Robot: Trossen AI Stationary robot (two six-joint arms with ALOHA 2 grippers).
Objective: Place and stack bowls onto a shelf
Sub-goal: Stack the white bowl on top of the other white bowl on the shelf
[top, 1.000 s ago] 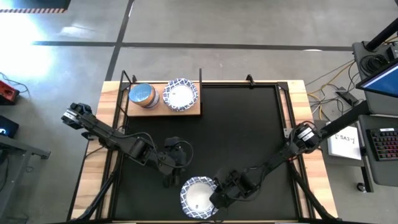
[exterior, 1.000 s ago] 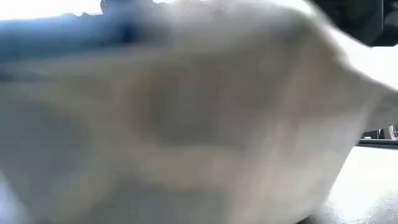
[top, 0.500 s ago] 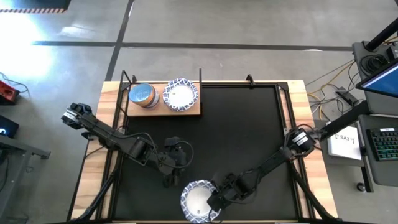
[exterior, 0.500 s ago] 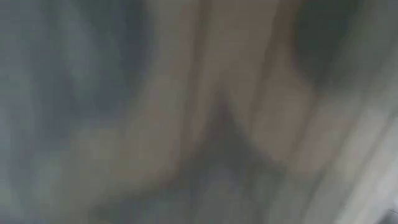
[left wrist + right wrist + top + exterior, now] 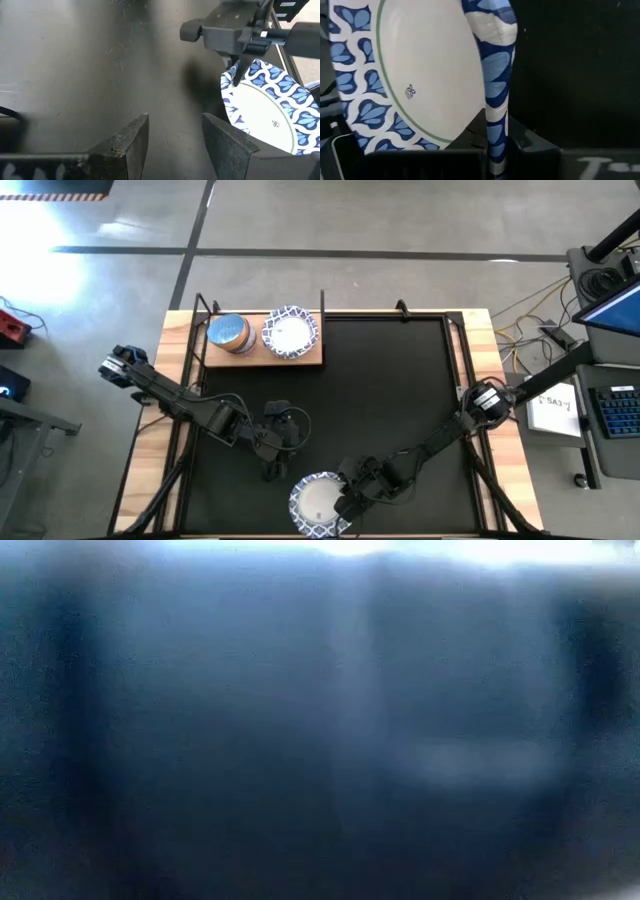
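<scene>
A white bowl with a blue patterned rim [image 5: 318, 504] is on the black mat at the near edge, and my right gripper [image 5: 345, 498] is shut on its right rim. The low view is filled by a dark blue blur. My left gripper [image 5: 175, 117] hovers open over the mat just left of and behind the bowl [image 5: 265, 112], with nothing between its fingers. At the far left stands the light-wood shelf [image 5: 310, 360]. A bluish-grey bowl [image 5: 229, 333] and another white bowl with a blue pattern [image 5: 290, 332] rest on it side by side. My right gripper pinches the bowl's patterned rim [image 5: 497, 125] on the bowl's right side, one finger inside the bowl and one outside [image 5: 530, 142]. The fingers slant down from the table's right. In the wrist views the bowl looks tilted; whether its base is on the mat I cannot tell.
The large black mat [image 5: 390, 390] covers most of the table. Thin black posts [image 5: 322, 302] rise at the shelf's corners. A keyboard and a notepad [image 5: 555, 408] lie beyond the table's right edge.
My right gripper has moved a little toward the table's left and near edge and has shut on the bowl's right rim. The bowl has shifted slightly toward the near edge, and the low view has gone from white to dark blue.
</scene>
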